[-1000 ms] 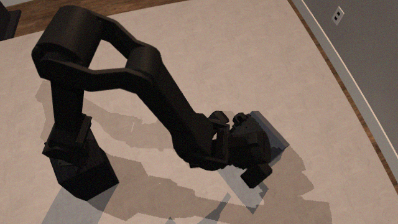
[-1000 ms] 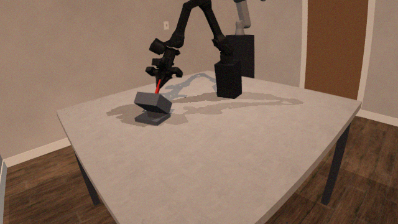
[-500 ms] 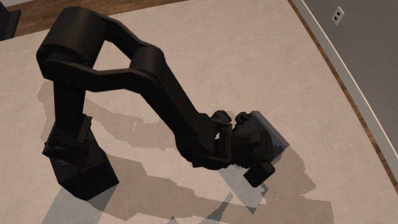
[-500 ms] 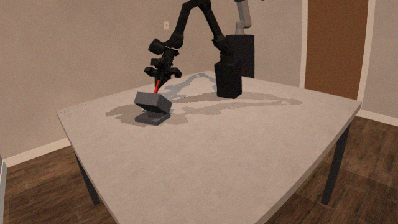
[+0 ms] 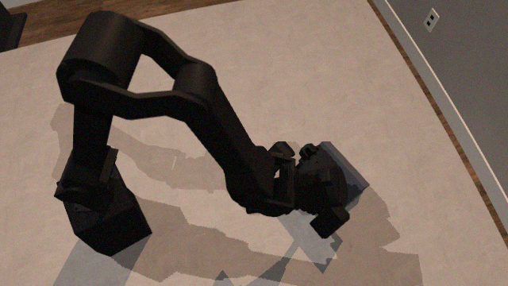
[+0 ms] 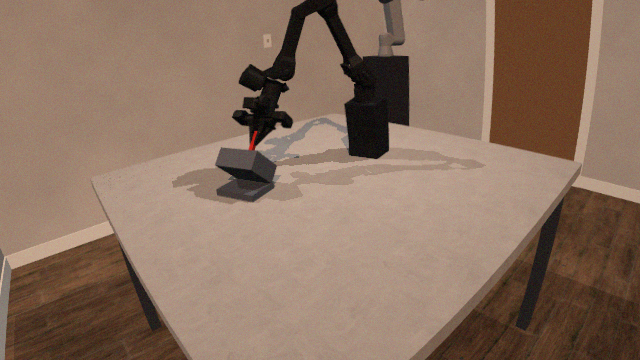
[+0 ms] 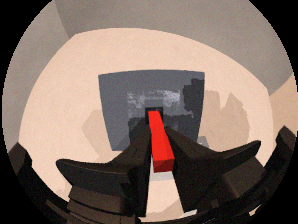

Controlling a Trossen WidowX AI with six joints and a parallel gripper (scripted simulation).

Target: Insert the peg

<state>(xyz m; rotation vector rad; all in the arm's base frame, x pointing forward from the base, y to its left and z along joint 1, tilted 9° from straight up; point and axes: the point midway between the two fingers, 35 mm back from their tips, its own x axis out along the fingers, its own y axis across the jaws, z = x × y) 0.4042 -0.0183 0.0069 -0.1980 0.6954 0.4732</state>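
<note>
The gripper (image 7: 161, 163), nearly closed, clamps the peg (image 7: 158, 139) at its rear end; it looks thin, rigid and light, best held there.

A pale grey table (image 6: 350, 240) with dark legs (image 6: 537, 280) stands on a dark wood plank floor (image 6: 590, 300). The walls (image 6: 125, 75) behind it are plain beige with a white baseboard (image 6: 55, 245) along the bottom. A brown door (image 6: 540, 70) in white trim sits at the right, and a small white outlet plate (image 6: 267, 40) is on the wall. Soft shadows (image 6: 380, 167) fall across the tabletop.
</note>
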